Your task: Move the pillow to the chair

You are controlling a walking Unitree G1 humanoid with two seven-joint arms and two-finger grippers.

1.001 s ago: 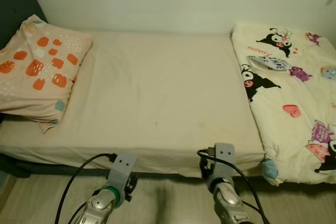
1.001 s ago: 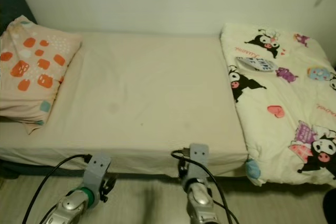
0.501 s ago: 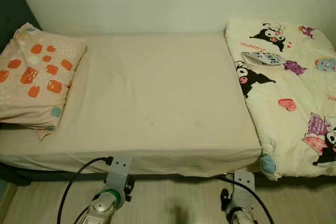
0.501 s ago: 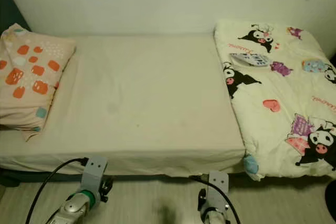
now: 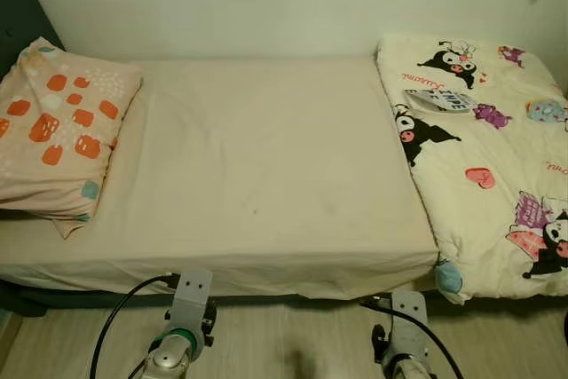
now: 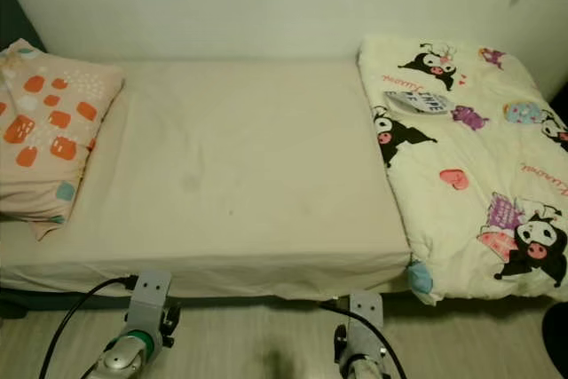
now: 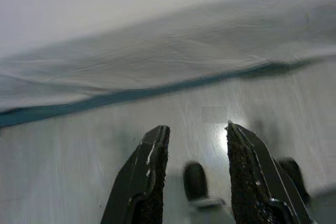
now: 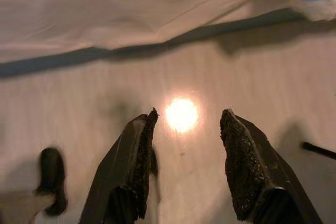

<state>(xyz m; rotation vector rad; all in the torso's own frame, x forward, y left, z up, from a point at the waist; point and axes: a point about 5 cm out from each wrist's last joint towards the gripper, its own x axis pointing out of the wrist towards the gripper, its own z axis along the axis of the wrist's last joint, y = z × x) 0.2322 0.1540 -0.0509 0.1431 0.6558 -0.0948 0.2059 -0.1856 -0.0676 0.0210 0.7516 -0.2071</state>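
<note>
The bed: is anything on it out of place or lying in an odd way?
A small flat printed thing, perhaps a pouch or booklet, lies loose on the cartoon quilt, which is bunched over the right end of the bed. The pillow sits askew, just short of the front edge. Nothing looks spilled or damaged.

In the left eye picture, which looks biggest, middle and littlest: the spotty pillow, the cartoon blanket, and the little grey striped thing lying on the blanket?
1. Cartoon blanket, the biggest, though it runs off the picture's right edge.
2. Spotty pillow, also cut off at the left edge.
3. Grey striped thing, by far the littlest.
</note>
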